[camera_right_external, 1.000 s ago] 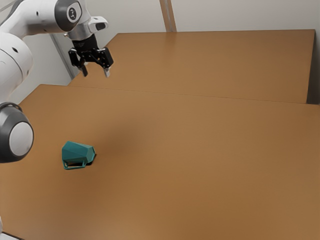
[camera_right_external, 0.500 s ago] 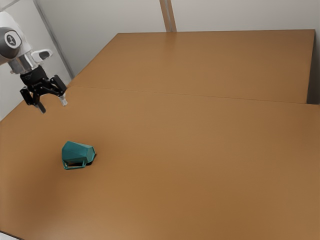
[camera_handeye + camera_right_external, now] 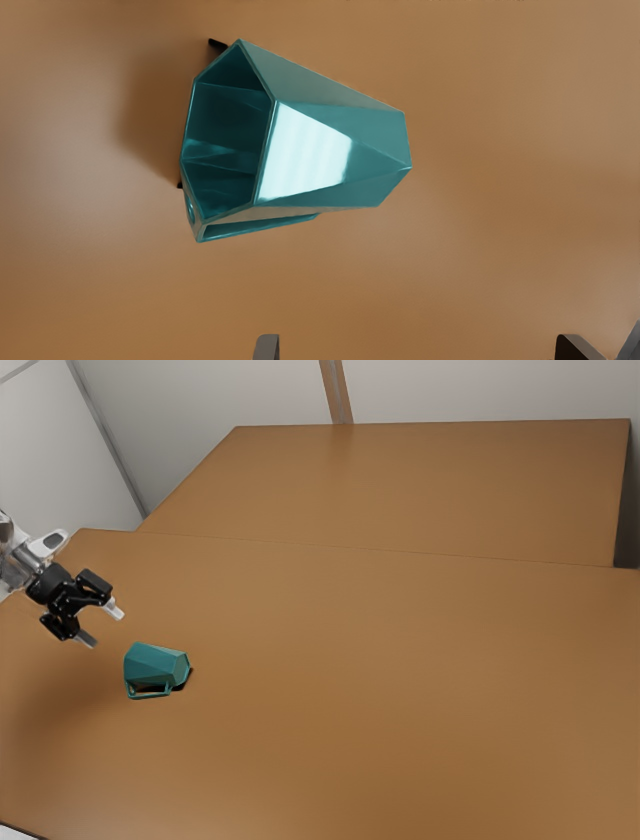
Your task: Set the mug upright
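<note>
Exterior view | mug [image 3: 157, 662] laid on table [image 3: 380, 690] at 8 o'clock from view centre | handle [image 3: 150, 697] set at 6 o'clock | jaws [image 3: 106, 629] held at mug's 10 o'clock

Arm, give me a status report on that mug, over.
Fingers open, empty. Mug on its side on table. No obstacle seen between fingers and mug.

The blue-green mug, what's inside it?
Inside the mug, which lies on its side, I see bare, flat-sided inner walls, dark teal. Its upper side covers the deepest part, so I can't tell what, if anything, is down there.
</note>
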Controlling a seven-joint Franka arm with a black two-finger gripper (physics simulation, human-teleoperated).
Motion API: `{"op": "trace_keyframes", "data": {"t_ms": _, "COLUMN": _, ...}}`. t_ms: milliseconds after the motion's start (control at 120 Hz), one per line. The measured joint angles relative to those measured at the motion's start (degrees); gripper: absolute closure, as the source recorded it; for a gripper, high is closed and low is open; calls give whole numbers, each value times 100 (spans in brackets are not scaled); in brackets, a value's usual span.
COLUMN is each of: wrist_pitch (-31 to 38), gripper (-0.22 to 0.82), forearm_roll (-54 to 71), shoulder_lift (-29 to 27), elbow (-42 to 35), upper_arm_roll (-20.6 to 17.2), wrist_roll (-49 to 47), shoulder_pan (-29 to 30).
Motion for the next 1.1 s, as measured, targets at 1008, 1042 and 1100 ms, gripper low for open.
{"op": "trace_keyframes", "data": {"t_ms": 1008, "wrist_pitch": 286, "gripper": 0, "forearm_roll": -900, "shoulder_lift": 1251, "elbow": 202, "upper_arm_roll": -162, "wrist_roll": 3209, "shoulder_pan": 255}}
{"op": "trace_keyframes", "data": {"t_ms": 1042, "wrist_pitch": 301, "gripper": 0, "forearm_roll": -976, "shoulder_lift": 1266, "elbow": 199, "upper_arm_roll": -182, "wrist_roll": 3256, "shoulder_pan": 253}}
{"op": "trace_keyframes", "data": {"t_ms": 1100, "wrist_pitch": 322, "gripper": 0, "forearm_roll": -1108, "shoulder_lift": 1296, "elbow": 186, "upper_arm_roll": -219, "wrist_roll": 3331, "shoulder_pan": 248}}
